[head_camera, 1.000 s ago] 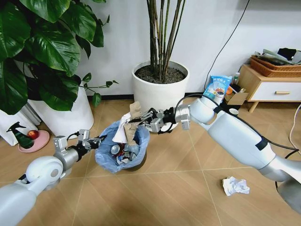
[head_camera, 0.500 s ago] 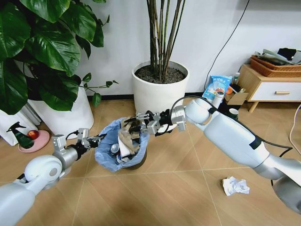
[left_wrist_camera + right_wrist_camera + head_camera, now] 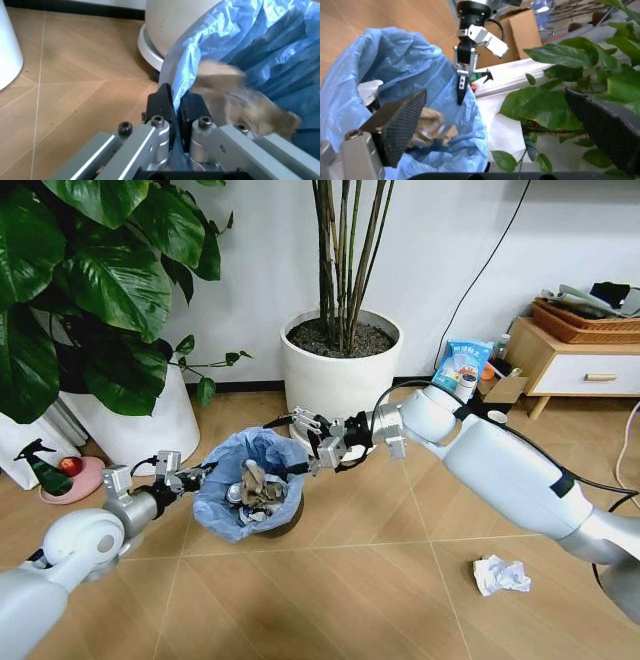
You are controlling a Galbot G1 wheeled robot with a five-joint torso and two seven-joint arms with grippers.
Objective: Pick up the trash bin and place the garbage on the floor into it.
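1. Head view: the left gripper (image 3: 185, 476) pinches the bag-lined rim of the bin (image 3: 247, 498), which hangs just above the floor (image 3: 380, 580), judging by the base beneath it, probably so the opening stays close to the litter. The right gripper (image 3: 312, 446) hovers beside the far rim with its fingers spread wide and nothing between them. Brown paper (image 3: 260, 488) lies in the bin among other scraps. One crumpled tissue (image 3: 499, 574) sits on the floor, well apart, under the right arm.
2. Left wrist view: the fingers (image 3: 161, 104) are closed tight on the blue bag folded over the rim (image 3: 186, 71), one pad outside and one inside; that grip looks like what carries the bin. Brown paper (image 3: 235, 101) sits just inside.
3. Right wrist view: two dark pads (image 3: 402, 123) stand far apart above the bag's mouth, holding nothing. Across it, the left gripper (image 3: 462, 88) clamps the rim.
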